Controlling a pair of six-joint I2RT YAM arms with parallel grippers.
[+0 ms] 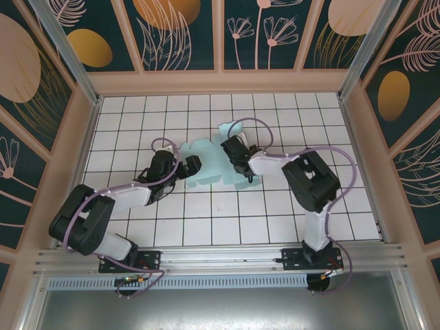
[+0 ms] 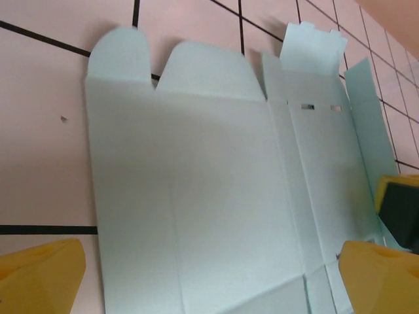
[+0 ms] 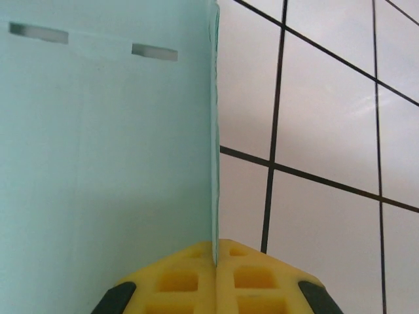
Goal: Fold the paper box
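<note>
Paper box: we see one paper box point(image 1: 210, 163), a pale mint sheet of card. It lies open near the middle of the tabletop point(image 1: 289, 213), between the two grippers.
Top view: it gives us both arms bent in toward the sheet, with the left gripper point(image 1: 190, 166) at its left edge and the right gripper point(image 1: 242, 163) on its right part.
Left wrist view: here we count two rounded flaps point(image 2: 203, 65) on the far edge and two small slots point(image 2: 321, 106) in a narrow panel. From above these are too small to tell.
Left fingers: released. The two yellow fingers point(image 2: 39, 275) stand wide apart, one at each side of the sheet, and grasp nothing.
Right wrist view: one panel of the sheet stands upright, beside the flat one with the two slots.
Right fingers: clenched on the edge of this upright panel, with the card pinched between the yellow pads point(image 3: 183, 281).
</note>
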